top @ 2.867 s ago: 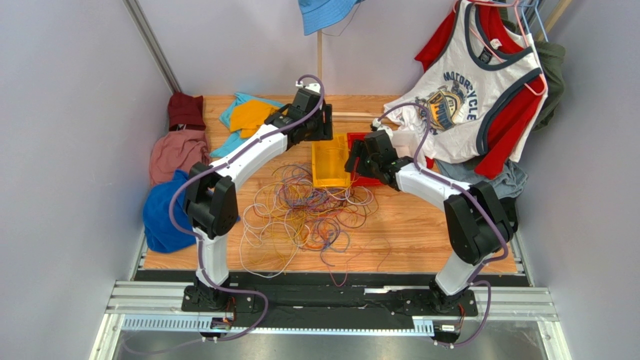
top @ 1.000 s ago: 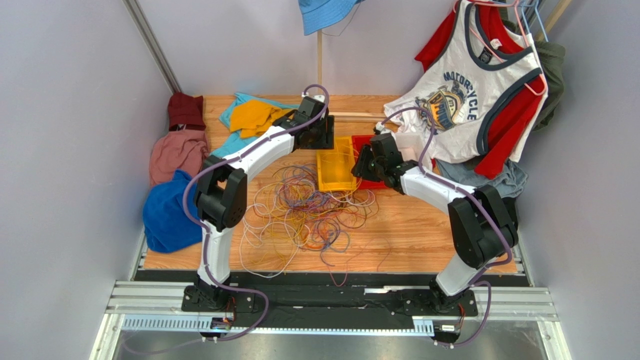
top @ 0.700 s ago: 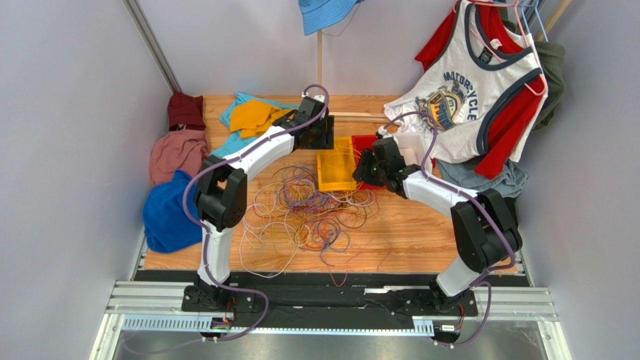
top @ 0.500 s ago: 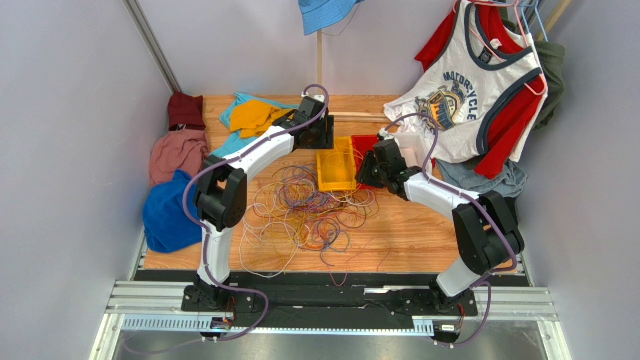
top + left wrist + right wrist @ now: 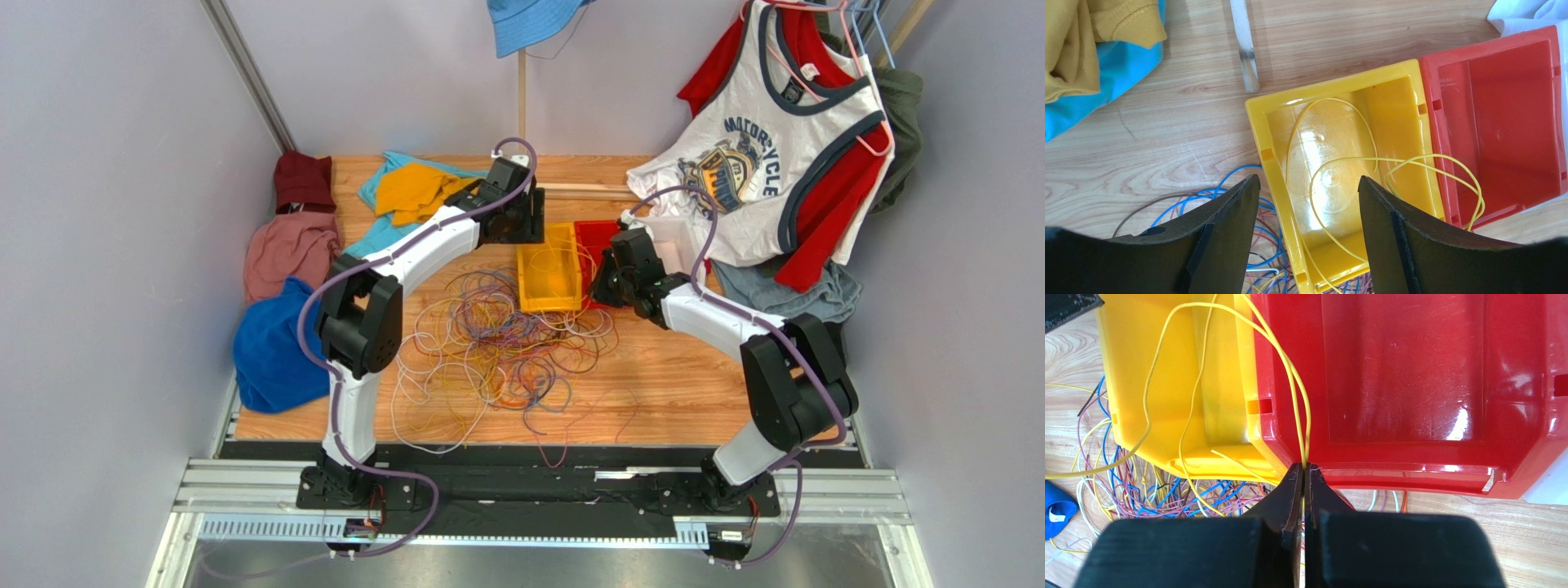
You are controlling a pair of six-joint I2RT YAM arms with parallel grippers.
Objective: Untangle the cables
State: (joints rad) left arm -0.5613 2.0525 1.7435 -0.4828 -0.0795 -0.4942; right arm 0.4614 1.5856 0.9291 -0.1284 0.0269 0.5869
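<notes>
**Ana:** Where's the tangle?

**Ben:** The cables [image 5: 503, 343] lie in a loose heap of white, yellow, blue, purple and orange loops on the wooden table [image 5: 687, 386]. That's the middle of the overhead view, just below the yellow bin [image 5: 546, 270].

**Ana:** And the bins?

**Ben:** The yellow bin and the red bin [image 5: 591, 237] stand side by side with their walls touching, the red one on the right.

**Ana:** What's the right claw doing?

**Ben:** The right claw [image 5: 1303, 471] is clenched on a yellow cable [image 5: 1307, 429]. It sits at the lower centre of its own camera, at the near corner where the two bins meet. From the tips the strand climbs over the red bin's rim, then arcs to the upper left into the yellow bin.

**Ana:** And the left one?

**Ben:** The left claw [image 5: 1306, 242] is released, with its fingers [image 5: 1223, 245] spread wide and nothing between them. It hangs by the far left corner of the yellow bin. Through the gap you can see the yellow cable [image 5: 1401, 160] curled on the bin floor, with one loop draped over the shared wall onto the red bin's lower corner.

**Ana:** Anything else?

**Ben:** There are clothes [image 5: 276, 306] piled along the left edge of the overhead view, and a white tank top [image 5: 754, 159] hangs at the upper right.
</notes>
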